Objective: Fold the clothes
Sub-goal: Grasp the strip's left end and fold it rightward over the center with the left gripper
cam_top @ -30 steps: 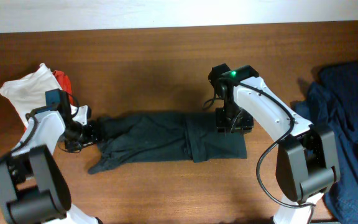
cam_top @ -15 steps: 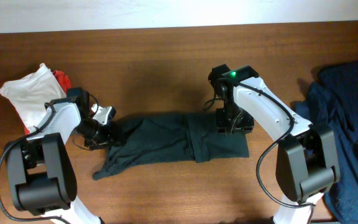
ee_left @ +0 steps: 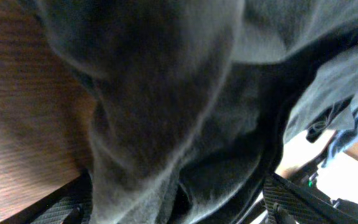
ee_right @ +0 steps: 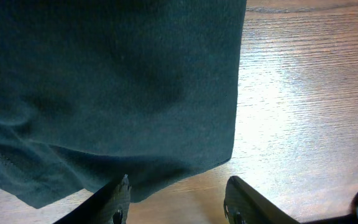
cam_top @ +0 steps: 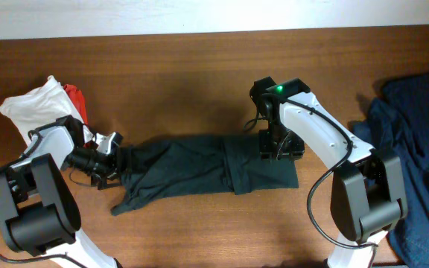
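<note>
Left arm point(cam_top: 47, 141) and right arm point(cam_top: 319, 126): white shells, black joints, thin black cables trailing. A green light point(cam_top: 279, 90) glows near the right gripper point(ee_right: 178, 200).

Left arm point(cam_top: 51, 145) reaches out and bends back toward centre. Its wrist lies low and tilted, with the left claw point(cam_top: 112, 158) pointing down and to the robot's right. On the left wrist cam its fingers point(ee_left: 59, 209) sit wide at both bottom corners with the tips covered, so grip can't be confirmed. Right arm point(cam_top: 317, 128) stretches forward and inward from its base, elbow bent, with the right claw point(cam_top: 280, 146) pointing straight down. Its fingertips point(ee_right: 120, 194) stand apart with a clear gap between them.
</note>
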Controlling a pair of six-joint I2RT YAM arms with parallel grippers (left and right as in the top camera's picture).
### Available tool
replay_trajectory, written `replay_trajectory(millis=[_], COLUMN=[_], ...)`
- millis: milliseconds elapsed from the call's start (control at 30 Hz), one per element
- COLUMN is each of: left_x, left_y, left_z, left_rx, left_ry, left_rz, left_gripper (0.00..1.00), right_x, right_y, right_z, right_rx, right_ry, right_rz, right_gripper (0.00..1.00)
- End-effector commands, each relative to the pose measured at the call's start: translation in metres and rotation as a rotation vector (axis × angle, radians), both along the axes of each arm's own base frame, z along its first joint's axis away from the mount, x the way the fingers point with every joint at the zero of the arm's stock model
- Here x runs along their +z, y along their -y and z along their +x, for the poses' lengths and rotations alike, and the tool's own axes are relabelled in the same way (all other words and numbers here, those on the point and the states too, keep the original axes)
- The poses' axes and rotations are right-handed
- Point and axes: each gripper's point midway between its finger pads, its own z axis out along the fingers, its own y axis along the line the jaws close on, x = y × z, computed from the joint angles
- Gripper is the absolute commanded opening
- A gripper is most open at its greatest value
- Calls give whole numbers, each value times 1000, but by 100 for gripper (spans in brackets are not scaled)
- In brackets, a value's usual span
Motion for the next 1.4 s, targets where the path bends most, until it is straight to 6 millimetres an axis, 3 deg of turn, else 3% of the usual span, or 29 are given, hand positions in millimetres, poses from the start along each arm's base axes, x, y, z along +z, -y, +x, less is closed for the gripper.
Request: replay_trajectory(millis=[0,67,167,233,300,433,467,533,600,700,833,933,1000,1067,1267,1367], left_x=[-4,-9,-14,-15,-16,-24,-32,-41,-39,-24,20,70,95,117,123,122], left_y=[9,8,9,9,9,20,16,10,5,-26,-70,-71,-53,-10,115,164], left_z=[-12,-22,-28,-27,-24,-12,-8,-5,-2,8,28,44,50,55,42,32], left_rx=[-57,-67,-68,-68,-73,-143,-142,-142,-121,-39,32,31,-14,-111,-394,-489], left_ry=[-15,-44,-57,-51,-37,26,11,-6,-9,-52,-89,-72,-52,-14,66,121], left_rz=[-55,-36,-37,-35,-30,17,98,204,211,286,424,440,429,391,323,321], left_gripper=[87,87,78,60,48,32,26,0,0,0,0,0,1,0,1,1], right_x=[-1,-1,-1,-1,-1,-1,-1,-1,-1,0,0,0,0,0,0,0], right_y=[5,5,5,5,5,5,6,7,17,50,88,115,122,123,123,123], right_z=[0,0,0,0,0,0,0,0,0,6,10,10,10,9,9,9], right_rx=[-9,-9,-9,-9,-10,-10,-10,0,-20,-72,-106,-183,-200,-204,-204,-189], right_ry=[-1,-1,-1,-1,-1,-2,-2,-5,-17,-31,-43,-48,-47,-47,-48,-51], right_rz=[-24,-24,-24,-23,-23,-23,-24,-22,-24,-15,4,8,10,9,10,13], right_gripper=[53,53,54,54,54,53,53,54,53,53,54,54,54,54,54,54])
